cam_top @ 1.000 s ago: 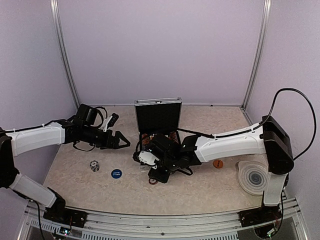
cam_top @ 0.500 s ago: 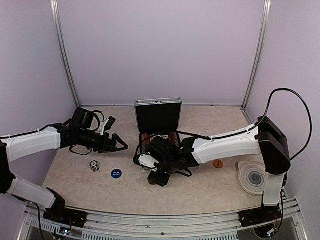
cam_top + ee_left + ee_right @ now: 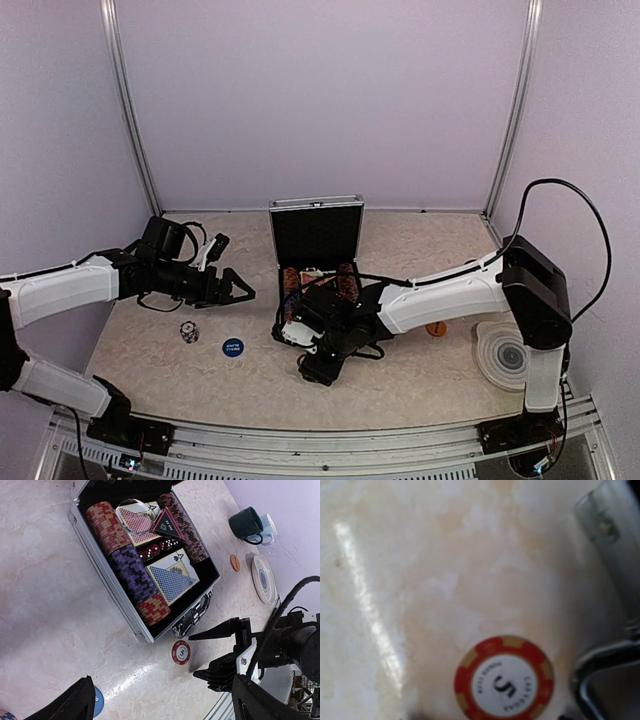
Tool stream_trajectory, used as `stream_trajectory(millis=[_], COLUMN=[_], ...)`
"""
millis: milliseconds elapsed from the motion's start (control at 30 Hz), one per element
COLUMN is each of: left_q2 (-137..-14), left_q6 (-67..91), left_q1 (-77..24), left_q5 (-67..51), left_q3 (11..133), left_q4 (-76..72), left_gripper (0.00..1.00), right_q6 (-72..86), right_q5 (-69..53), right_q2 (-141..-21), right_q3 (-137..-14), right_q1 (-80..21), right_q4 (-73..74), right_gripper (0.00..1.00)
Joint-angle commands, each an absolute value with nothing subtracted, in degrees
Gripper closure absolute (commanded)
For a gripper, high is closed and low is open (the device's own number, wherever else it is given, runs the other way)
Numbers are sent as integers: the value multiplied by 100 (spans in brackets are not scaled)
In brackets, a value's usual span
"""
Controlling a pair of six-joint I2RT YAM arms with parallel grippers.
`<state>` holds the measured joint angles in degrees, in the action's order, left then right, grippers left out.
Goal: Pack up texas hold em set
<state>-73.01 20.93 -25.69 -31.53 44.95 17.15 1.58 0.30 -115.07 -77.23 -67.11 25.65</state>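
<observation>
Right wrist view has the loose chip [image 3: 503, 685] lying flat on the surface just ahead of the right fingers [image 3: 222, 628], which stand apart, with the open case [image 3: 102, 565] just beside it. It has a red rim with tan blocks and a white centre marked 5. It looks light, stiff and slick, too thin to get under; pinching opposite edges seems best. Left fingers [image 3: 75, 702] hang spread, well clear of it.

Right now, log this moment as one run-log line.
case open; red 5 chip on table outside case; right gripper open over chip; left gripper open, empty
</observation>
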Motion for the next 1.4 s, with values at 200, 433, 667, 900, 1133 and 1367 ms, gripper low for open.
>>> stream_trajectory(millis=[200,433,667,900,1133,1367], left_q2=[-7246,-7282,-7288,-7304,-7295,-7236], left_q6=[2127,2144,2145,2170,2175,2180], left_q1=[-2559,-2558,-2566,-2575,-2584,-2597], left_q5=[-3178,-3147,-3104,-3089,-3094,-3067], left_q3=[4484,4470,4453,4412,4412,4362], left_q4=[1566,1526,1513,1464,1455,1483], left_gripper=[5,5,5,5,5,5], right_q6=[243,156,99,88,79,75], right_q5=[-180,-342,-457,-529,-571,-453], right_q2=[-11886,-12104,-12196,-12261,-12175,-11856], right_q3=[-7678,-7899,-7974,-7998,-7955,-7916], right_q1=[-6635,-6566,-6548,-6544,-6544,-6540], right_q4=[2470,2446,2473,2479,2516,2506], right_gripper=[34,34,36,45,60,63])
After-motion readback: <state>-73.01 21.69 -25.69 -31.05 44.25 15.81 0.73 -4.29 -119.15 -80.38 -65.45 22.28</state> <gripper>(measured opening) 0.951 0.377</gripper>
